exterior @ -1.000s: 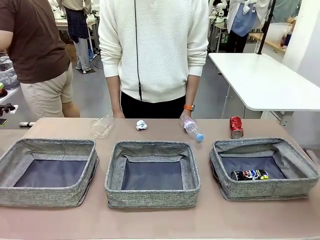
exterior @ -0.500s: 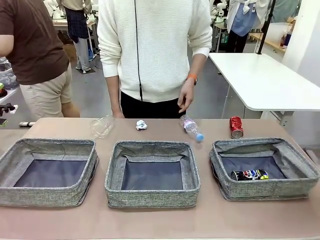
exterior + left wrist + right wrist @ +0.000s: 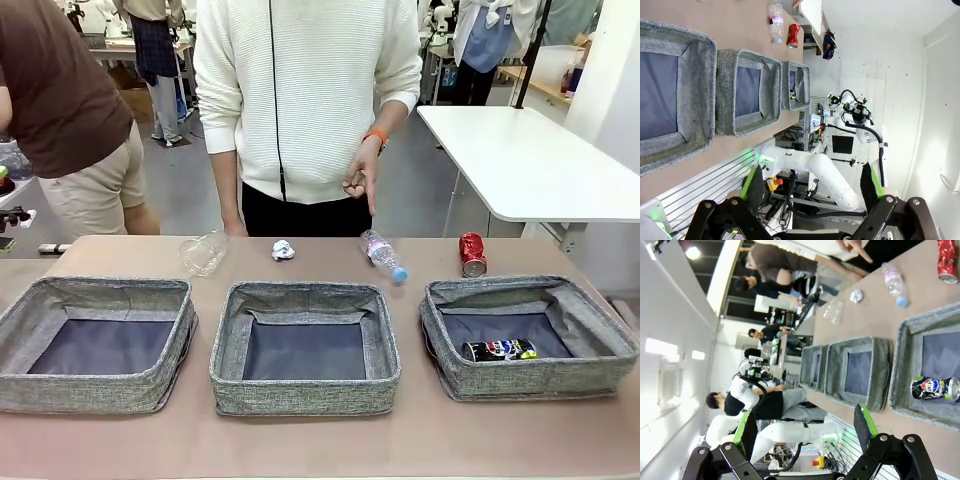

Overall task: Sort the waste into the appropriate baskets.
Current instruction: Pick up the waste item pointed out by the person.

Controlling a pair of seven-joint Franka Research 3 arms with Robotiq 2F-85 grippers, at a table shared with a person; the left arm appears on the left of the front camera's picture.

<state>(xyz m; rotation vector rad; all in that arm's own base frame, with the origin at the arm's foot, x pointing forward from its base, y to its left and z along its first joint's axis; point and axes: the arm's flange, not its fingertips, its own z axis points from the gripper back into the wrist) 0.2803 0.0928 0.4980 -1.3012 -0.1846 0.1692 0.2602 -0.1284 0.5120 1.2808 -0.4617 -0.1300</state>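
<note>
The pink-labelled bottle (image 3: pixel 380 250) lies on its side on the counter (image 3: pixel 320 440), just beyond the gap between the middle basket (image 3: pixel 305 396) and the right basket (image 3: pixel 530 380). Its long axis runs slantwise, and the blue cap (image 3: pixel 399 273) is pointed toward the robot's side and to the right. The body is clear, with a pink band round the middle.

To its left, along the same far strip, a crumpled white paper ball (image 3: pixel 283 250) and a crushed clear bottle (image 3: pixel 204 253) are seen, well apart. To its right a dented red can (image 3: pixel 472 255) appears to lie with one end toward the robot. A dark multicoloured can (image 3: pixel 499 350) lies crosswise on the lining of the right basket. The left basket (image 3: pixel 95 392) shows only its dark lining.

A person's hand (image 3: pixel 360 180) is raised above the bottle, clear of it.

The left pincer (image 3: pixel 811 170) and the right pincer (image 3: pixel 804 412) are spread wide, and nothing is held in either.
</note>
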